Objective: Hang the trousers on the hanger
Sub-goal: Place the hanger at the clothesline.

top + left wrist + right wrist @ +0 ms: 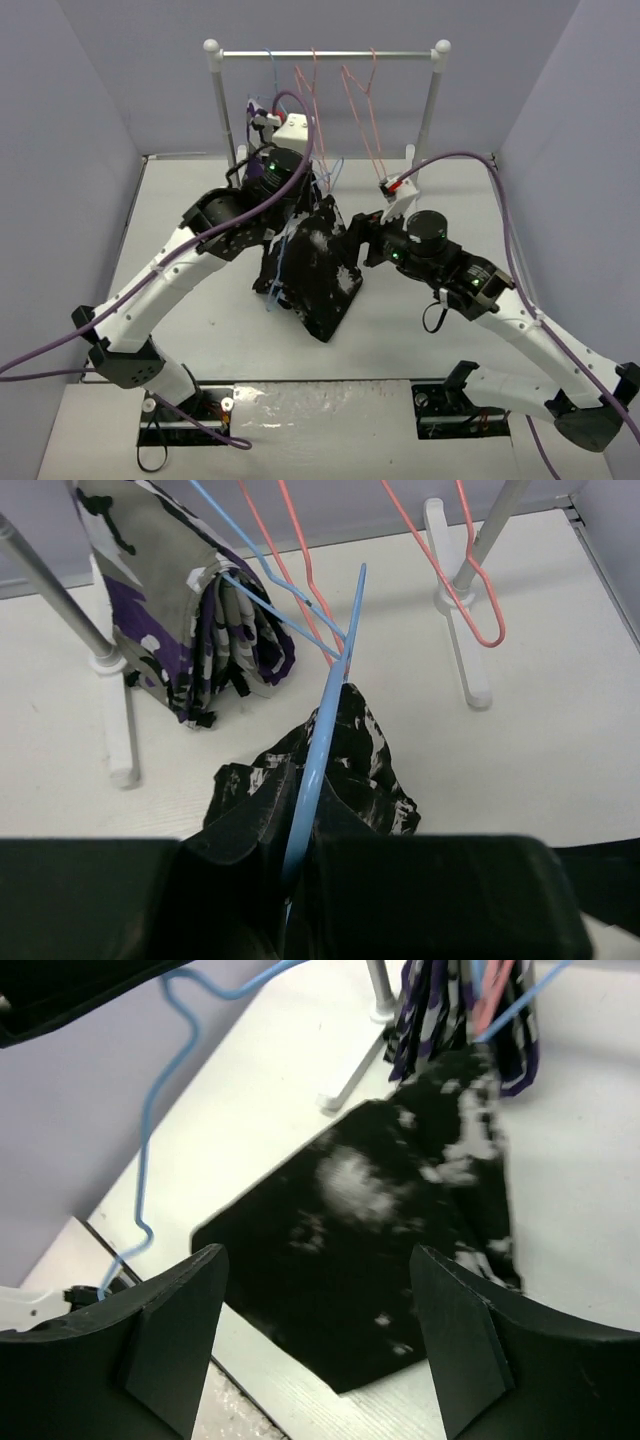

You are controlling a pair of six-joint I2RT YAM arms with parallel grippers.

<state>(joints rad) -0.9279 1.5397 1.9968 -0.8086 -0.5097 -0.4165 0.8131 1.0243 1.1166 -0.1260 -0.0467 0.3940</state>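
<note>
The left gripper [298, 855] has its fingers pressed together on the wire of the hanger [318, 750], which runs up from the grip toward 12 o'clock in the left wrist view. The trousers [322, 275] hang above the middle of the table [230, 340]. They are bunched against the hanger just past the left fingers, with a flat folded panel spreading toward 6 o'clock in the top view. The right gripper [318, 1270] hovers at about 3 o'clock of the trousers, its fingers wide apart and holding nothing, with the dark cloth below and ahead of them. By this showing the task looks partly done: hanger and trousers have been brought together and the cloth seems to lie across the wire. Whether it passes through the frame cannot be told. Most of the cloth hangs down from the hanger, so it probably needs pulling further over the bar and evening out. At 12 o'clock stands the rack [330, 53], with pink hangers [478, 590] and a purple garment [170, 600].
</note>
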